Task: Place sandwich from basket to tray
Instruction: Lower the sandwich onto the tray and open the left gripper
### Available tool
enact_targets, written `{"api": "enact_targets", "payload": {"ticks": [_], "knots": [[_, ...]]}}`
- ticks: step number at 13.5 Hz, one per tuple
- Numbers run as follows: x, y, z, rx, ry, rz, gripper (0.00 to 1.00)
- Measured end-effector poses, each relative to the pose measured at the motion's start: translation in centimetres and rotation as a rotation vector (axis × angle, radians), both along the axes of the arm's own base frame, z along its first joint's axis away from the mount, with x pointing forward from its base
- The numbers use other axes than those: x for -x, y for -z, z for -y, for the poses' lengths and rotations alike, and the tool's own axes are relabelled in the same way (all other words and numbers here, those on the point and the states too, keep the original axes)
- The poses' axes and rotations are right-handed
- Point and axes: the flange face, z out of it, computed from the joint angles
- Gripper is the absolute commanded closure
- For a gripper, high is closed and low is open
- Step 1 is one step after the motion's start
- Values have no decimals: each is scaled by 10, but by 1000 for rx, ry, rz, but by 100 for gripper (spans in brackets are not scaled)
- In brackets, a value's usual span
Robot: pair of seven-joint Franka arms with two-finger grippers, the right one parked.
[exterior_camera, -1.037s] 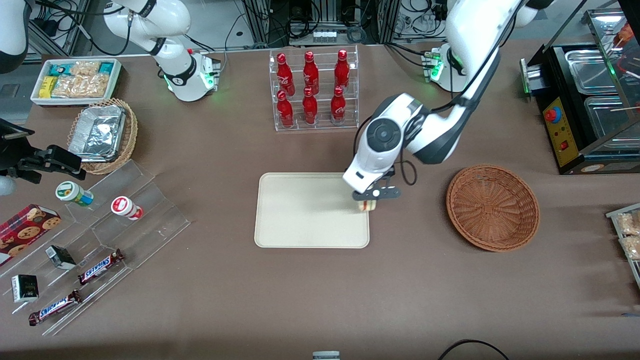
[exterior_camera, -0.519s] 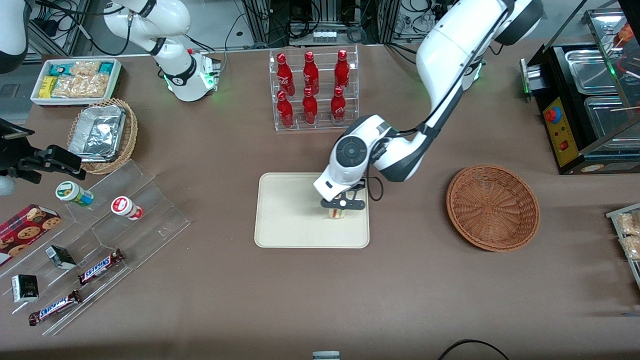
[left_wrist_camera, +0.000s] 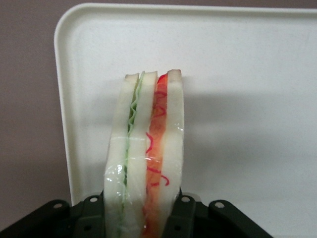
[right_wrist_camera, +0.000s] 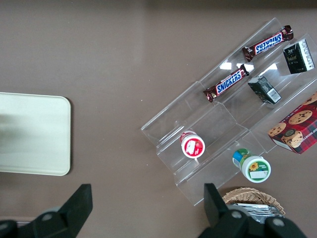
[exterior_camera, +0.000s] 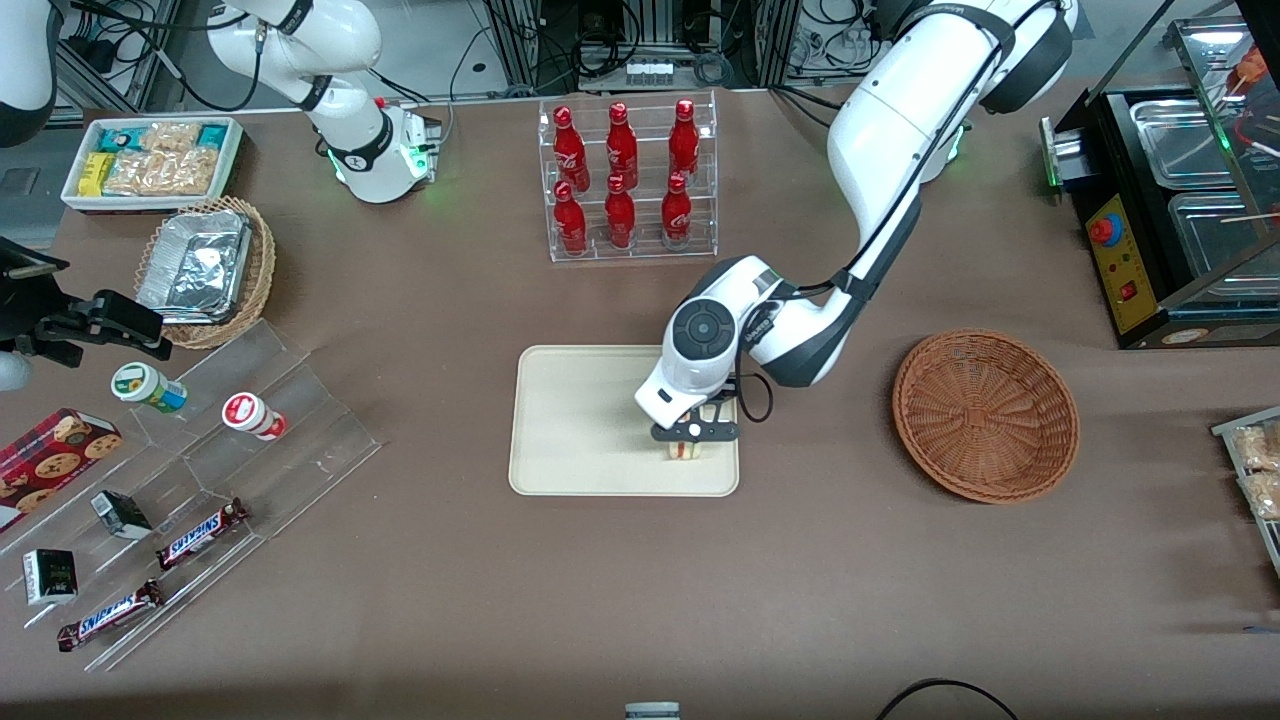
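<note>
Sandwich (left_wrist_camera: pixel 146 158) is clamped between the two fingers of the gripper (exterior_camera: pixel 690 436), standing on its edge, with the green layer and the orange-red layer showing between the pale bread slices under the clear wrap. In the front view it shows a little below and right of the frame centre, over the lower right part of the tray (exterior_camera: pixel 580 420), close to the tray's rim on the side of the working arm; from these pictures I cannot tell if its lower edge already touches the tray floor. The step in hand, I judge, is the setting down. To do it well the gripper should go straight down until the wedge rests on the tray, then open slowly, because a thin wedge standing on its edge may fall over, and so near the rim it could lean on the rim or slide out; a small shift toward the tray's middle before the release would be safer. The tray holds nothing else. The basket (exterior_camera: pixel 985 415), at the right of the frame, is empty now. In the upper left of the frame a lighter wicker basket (exterior_camera: pixel 255 275) holds a silver foil container (exterior_camera: pixel 195 265), and above it a white bin (exterior_camera: pixel 150 160) is filled with snack packets. A clear rack (exterior_camera: pixel 625 180) at the upper centre holds six red bottles.
</note>
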Motion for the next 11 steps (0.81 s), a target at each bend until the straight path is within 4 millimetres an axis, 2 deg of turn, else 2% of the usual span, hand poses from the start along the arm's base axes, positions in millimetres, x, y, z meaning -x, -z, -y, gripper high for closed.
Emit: {"api": "enact_targets", "payload": {"ticks": [4,5,8,10,11], "knots": [[-4,6,1,2,-7,-3,51],[-4,7,1,2,-8,-4,47],[-8,7,3,8,-11,1,22],[-10,8,3,8,-13,3,0],[-13,3,3,10,-20,8,0]]}}
